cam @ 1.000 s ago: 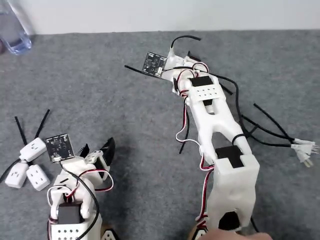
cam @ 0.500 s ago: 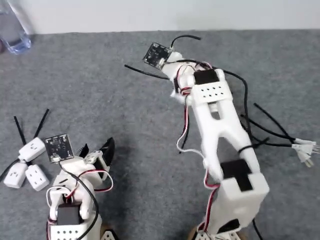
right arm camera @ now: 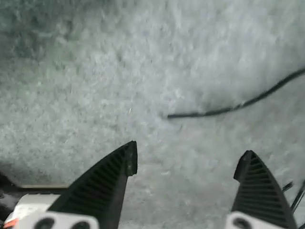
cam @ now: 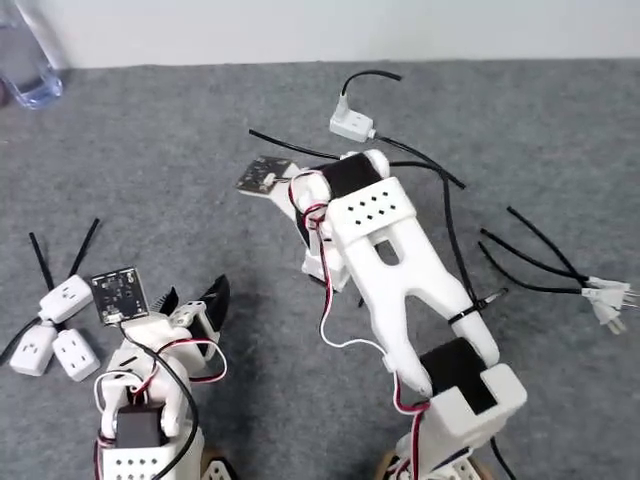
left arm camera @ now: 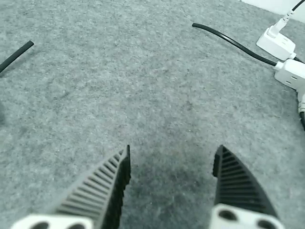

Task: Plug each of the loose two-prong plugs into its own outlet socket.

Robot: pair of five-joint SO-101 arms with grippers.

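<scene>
Seen from above, a grey felt table [cam: 200, 180] holds two white robot arms. Three white outlet sockets [cam: 67, 297] with black cords cluster at the 9 o'clock edge, near the left gripper [cam: 190, 296] and at its 9 o'clock. A lone socket [cam: 352, 125], white with black cord leaving both ends, lies toward 12 o'clock. The loose two-prong plugs [cam: 605, 300], small white heads on long black cords, lie at the 3 o'clock edge. The right arm stretches from 5 o'clock to the centre, its tip hidden under its own body; the lone socket sits near its 12 o'clock and the plugs well apart at its 3 o'clock. The right wrist view gives the close look: the right gripper [right arm camera: 188, 150] has its black ribbed fingers spread wide, holding nothing, above felt crossed by one thin black cord [right arm camera: 238, 105]. The left wrist view shows the left gripper likewise wide open and empty, with two sockets ahead and off to one side, well apart from its fingertips. A clear bottle [cam: 25, 60] stands at the 10 o'clock corner.
</scene>
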